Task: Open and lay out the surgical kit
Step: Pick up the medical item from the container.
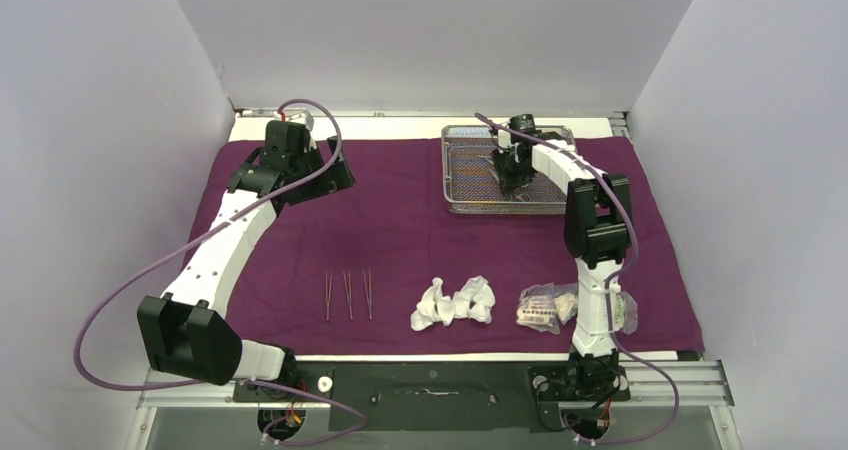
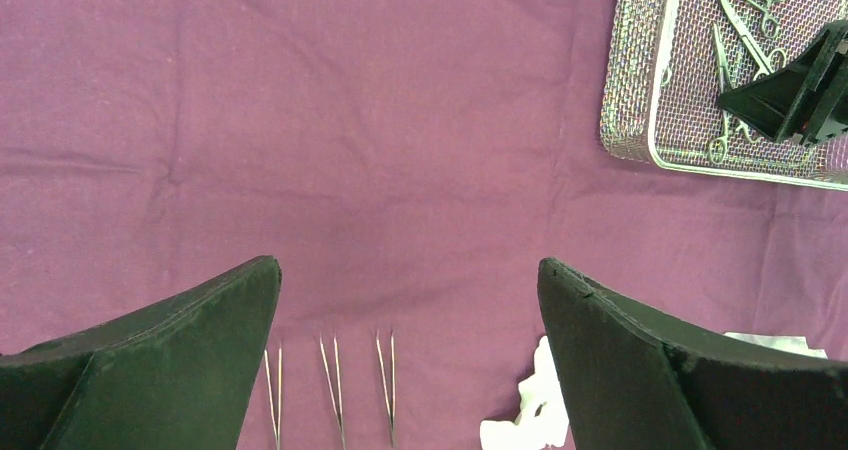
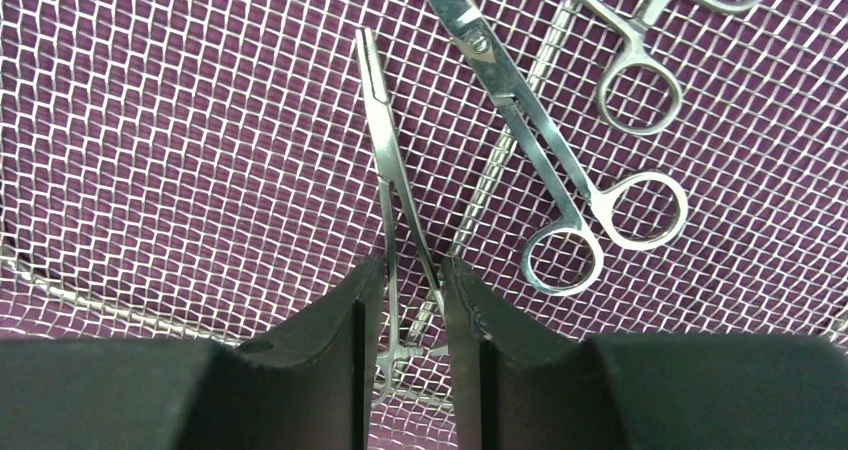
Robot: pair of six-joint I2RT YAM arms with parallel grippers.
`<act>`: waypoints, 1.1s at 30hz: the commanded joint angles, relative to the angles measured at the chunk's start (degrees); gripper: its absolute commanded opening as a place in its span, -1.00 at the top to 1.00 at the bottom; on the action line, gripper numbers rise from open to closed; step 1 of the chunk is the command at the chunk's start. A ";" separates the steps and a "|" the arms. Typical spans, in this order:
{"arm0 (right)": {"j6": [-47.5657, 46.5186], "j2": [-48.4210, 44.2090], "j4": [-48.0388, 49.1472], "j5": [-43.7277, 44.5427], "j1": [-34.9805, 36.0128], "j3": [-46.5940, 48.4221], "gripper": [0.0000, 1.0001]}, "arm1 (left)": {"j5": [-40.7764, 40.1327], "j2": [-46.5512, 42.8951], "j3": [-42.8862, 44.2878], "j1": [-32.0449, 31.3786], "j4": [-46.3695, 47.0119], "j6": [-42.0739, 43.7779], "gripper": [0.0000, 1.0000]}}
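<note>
Cloth wrap point(image 1: 400, 220) dark purple; wire-mesh tray point(image 1: 447, 170) silver, diamond lattice; gauze wads point(image 1: 455, 303) white; forceps point(image 3: 373, 80) silvery.

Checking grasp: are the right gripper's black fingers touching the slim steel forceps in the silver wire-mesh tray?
Touching. Right wrist view: right gripper fingers pinch the forceps, no gap.

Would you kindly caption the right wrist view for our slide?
Right gripper pinches slim forceps in the wire-mesh tray, ring-handled instruments beside.

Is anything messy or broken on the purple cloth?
Nothing looks broken or spilled. The only untidy spot is the wire-mesh tray: its forceps lie spread apart at different angles, while the three tweezers sit in a neat row. The gauze wads are crumpled.
</note>
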 commanded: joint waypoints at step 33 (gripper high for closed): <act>11.62 -15.17 13.37 2.58 0.49 -2.14 0.89 | 16.81 6.29 0.06 -0.89 13.82 -3.96 -1.00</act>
